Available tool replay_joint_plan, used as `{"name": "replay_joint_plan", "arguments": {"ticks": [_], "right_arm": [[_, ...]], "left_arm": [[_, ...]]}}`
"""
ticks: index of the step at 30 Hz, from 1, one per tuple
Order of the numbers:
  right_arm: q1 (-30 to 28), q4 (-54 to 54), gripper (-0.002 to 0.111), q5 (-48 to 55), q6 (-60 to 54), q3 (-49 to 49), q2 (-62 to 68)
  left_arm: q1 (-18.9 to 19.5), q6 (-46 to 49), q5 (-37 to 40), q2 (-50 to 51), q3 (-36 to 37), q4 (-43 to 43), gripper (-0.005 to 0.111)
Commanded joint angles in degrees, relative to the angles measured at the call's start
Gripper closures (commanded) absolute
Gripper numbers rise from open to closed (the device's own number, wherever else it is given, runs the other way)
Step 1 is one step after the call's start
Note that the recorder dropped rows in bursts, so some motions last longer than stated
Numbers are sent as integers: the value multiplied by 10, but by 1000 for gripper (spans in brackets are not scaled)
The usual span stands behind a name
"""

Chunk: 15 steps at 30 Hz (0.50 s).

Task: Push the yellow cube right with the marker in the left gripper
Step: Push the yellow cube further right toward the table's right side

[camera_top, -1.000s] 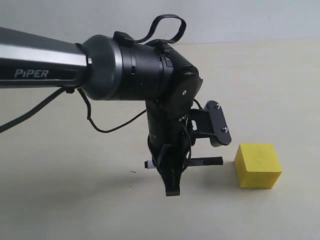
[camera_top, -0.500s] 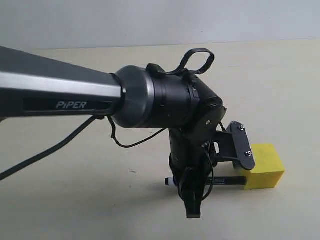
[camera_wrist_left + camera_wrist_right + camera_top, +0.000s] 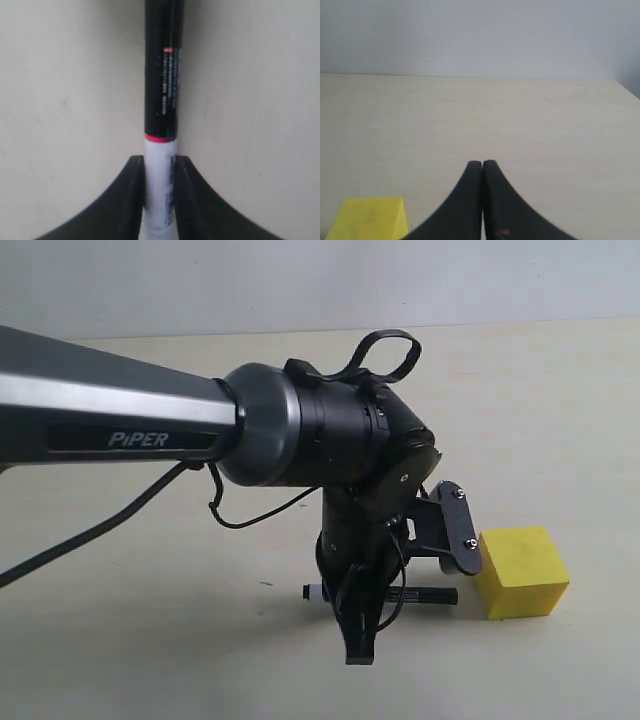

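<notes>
The left pincer [image 3: 360, 602] hides the middle of the marker [image 3: 432, 595].

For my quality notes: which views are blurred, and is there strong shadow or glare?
Exterior view: sharp, even light, faint shadow on the table. Left wrist view: marker blurred, print unreadable. Right wrist view: yellow cube slightly soft, no glare.

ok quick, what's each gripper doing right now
left gripper: closed on the marker
right gripper: closed, holding nothing
</notes>
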Motion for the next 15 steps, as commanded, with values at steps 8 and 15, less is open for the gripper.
{"name": "replay_joint_plan", "arguments": {"ticks": [8, 15], "right_arm": [[-3, -2, 108, -3, 0, 3, -4], [-3, -2, 108, -3, 0, 3, -4]], "left_arm": [[-19, 23, -2, 31, -92, -26, 107], [-16, 11, 60, 31, -93, -11, 107]]}}
